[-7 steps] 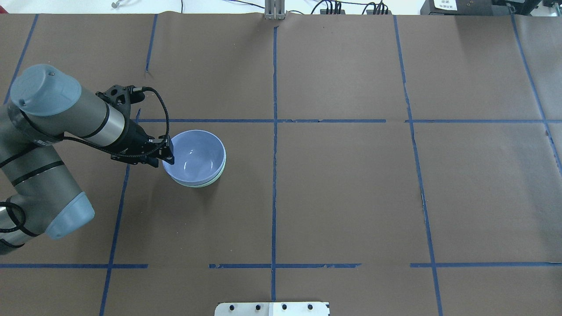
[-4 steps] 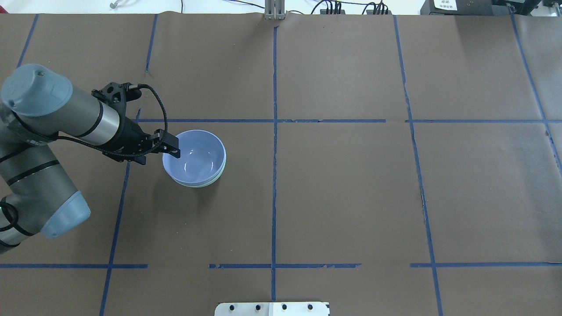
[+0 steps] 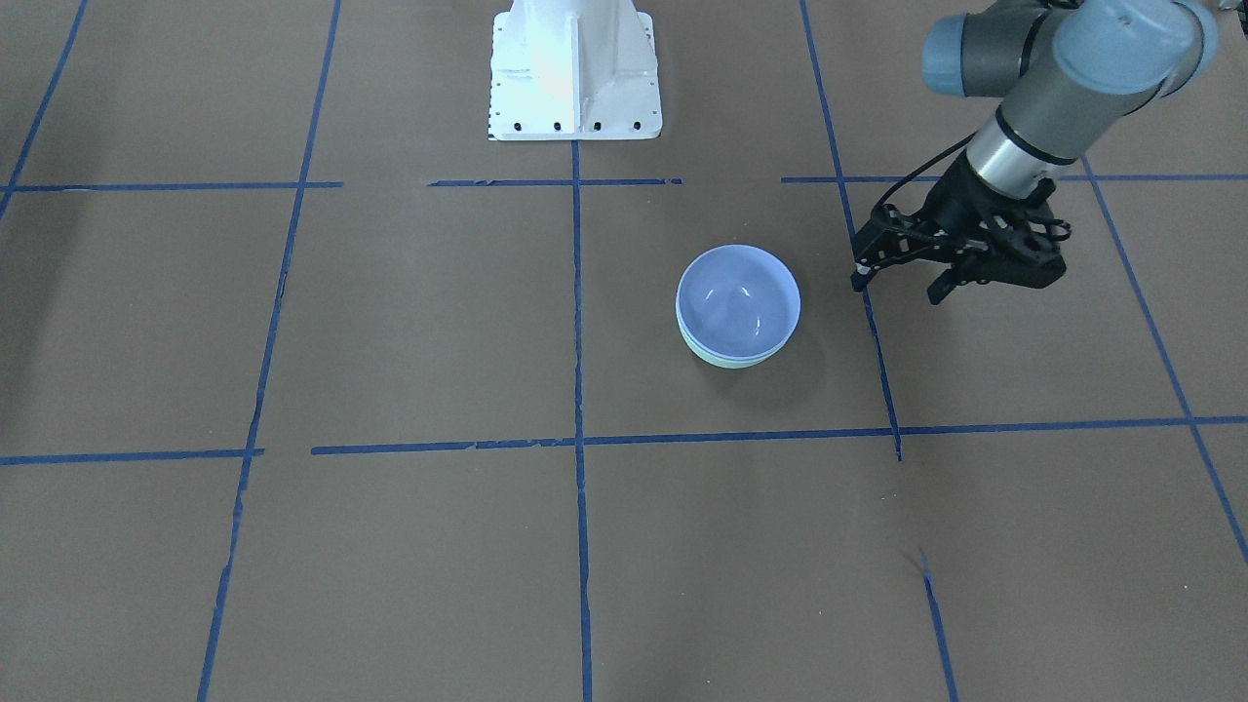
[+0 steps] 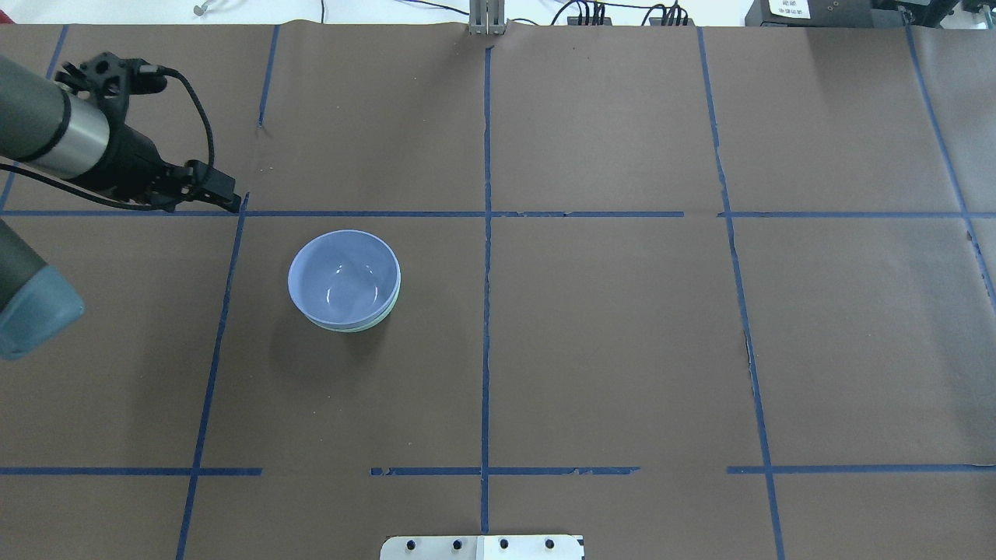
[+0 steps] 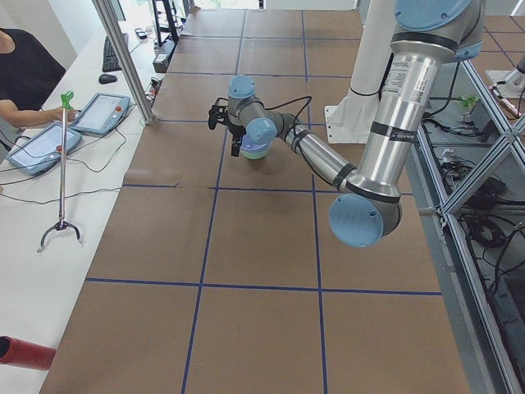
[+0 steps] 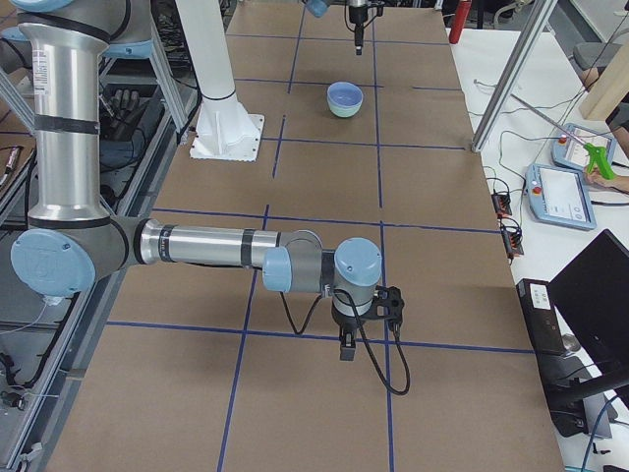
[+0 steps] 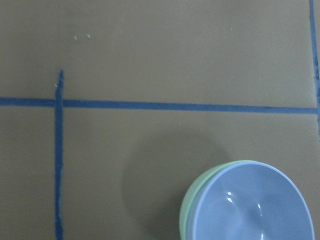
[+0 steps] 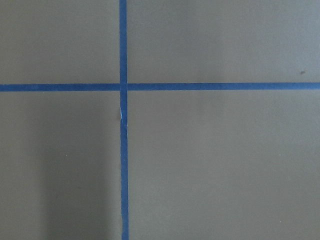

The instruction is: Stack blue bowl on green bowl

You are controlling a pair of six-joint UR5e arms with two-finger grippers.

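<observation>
The blue bowl [image 4: 342, 276] sits nested inside the green bowl [image 4: 387, 313] on the brown table, left of centre. Only a thin mint edge of the green bowl shows under it. Both also show in the front view, blue bowl [image 3: 738, 297] over green bowl [image 3: 726, 360], and in the left wrist view, blue bowl [image 7: 252, 205] in green bowl [image 7: 187, 210]. My left gripper [image 3: 897, 288] is open and empty, raised, apart from the bowls, far-left of them in the overhead view [image 4: 204, 201]. My right gripper [image 6: 346, 346] shows only in the right side view, and I cannot tell whether it is open or shut.
Blue tape lines [image 4: 486, 311] divide the brown table into squares. The white robot pedestal [image 3: 575, 68] stands at the robot's side. A metal post [image 6: 506, 79] and operator tablets [image 6: 562, 197] are beyond the table's far edge.
My left gripper was at the blue bowl's left rim; it has lifted and pulled away to the far left. The stacked bowls have not moved.
</observation>
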